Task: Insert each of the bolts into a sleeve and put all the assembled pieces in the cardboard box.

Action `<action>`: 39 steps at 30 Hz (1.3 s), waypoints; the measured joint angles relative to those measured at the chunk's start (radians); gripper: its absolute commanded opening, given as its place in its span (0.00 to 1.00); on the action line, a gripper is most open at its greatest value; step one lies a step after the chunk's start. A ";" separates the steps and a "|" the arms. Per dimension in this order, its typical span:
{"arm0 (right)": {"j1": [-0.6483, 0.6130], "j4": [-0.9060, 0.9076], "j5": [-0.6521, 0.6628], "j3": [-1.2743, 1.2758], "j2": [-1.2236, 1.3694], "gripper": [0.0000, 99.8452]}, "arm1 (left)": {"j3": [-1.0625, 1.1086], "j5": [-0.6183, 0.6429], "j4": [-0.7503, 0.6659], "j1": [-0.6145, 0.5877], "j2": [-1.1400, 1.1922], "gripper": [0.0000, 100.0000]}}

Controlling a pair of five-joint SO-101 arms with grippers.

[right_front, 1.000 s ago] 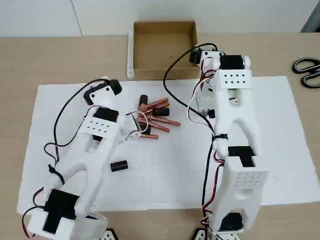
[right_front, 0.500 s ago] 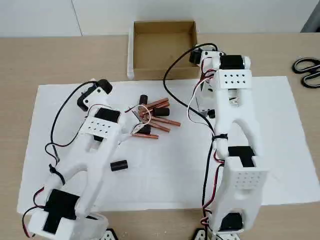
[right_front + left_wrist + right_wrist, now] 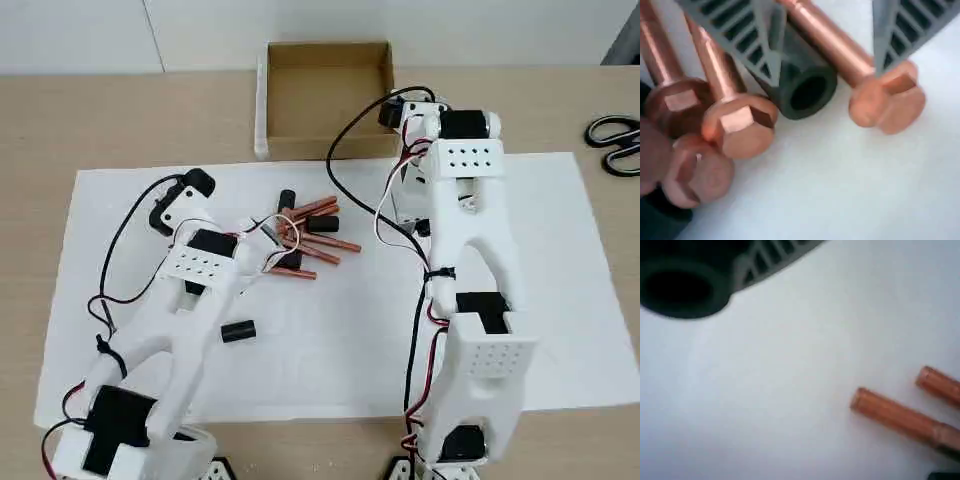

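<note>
Mid-sheet on the white paper (image 3: 330, 345), a heap of copper bolts (image 3: 318, 238) and black sleeves (image 3: 287, 199). Low over it, the left gripper (image 3: 827, 70), fingers (image 3: 752, 35) spread astride one bolt (image 3: 840, 45) without clamping. Just right of the heap, the right gripper (image 3: 408, 212), fingers (image 3: 770, 260) closed on a single sleeve (image 3: 680, 290). Beyond the paper, the cardboard box (image 3: 327, 100) on the bench (image 3: 120, 120); far right, scissors (image 3: 615, 140).

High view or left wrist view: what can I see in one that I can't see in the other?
High view's extras: the cardboard box, the scissors, both white arms, and a lone sleeve lying apart on the paper. Left wrist view's extras: close up, the bolts show six-sided heads and a sleeve shows its hole, with the left gripper open, its fingers over them. Shared: copper bolts, a black sleeve among them, white paper.
</note>
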 measured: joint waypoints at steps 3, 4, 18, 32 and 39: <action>0.000 0.000 0.000 0.000 0.000 0.10 | 0.000 0.002 0.000 -0.026 0.000 0.13; 0.000 0.000 0.000 0.000 0.000 0.10 | 0.000 0.002 0.000 -0.043 0.000 0.13; 0.000 0.000 0.000 0.000 0.000 0.10 | -0.025 0.008 0.109 -0.103 0.015 0.13; 0.002 0.000 0.000 0.000 0.000 0.10 | -0.026 -0.009 0.137 -0.031 0.015 0.13; 0.000 0.000 0.000 0.000 0.000 0.10 | -0.026 -0.009 0.137 -0.031 0.015 0.10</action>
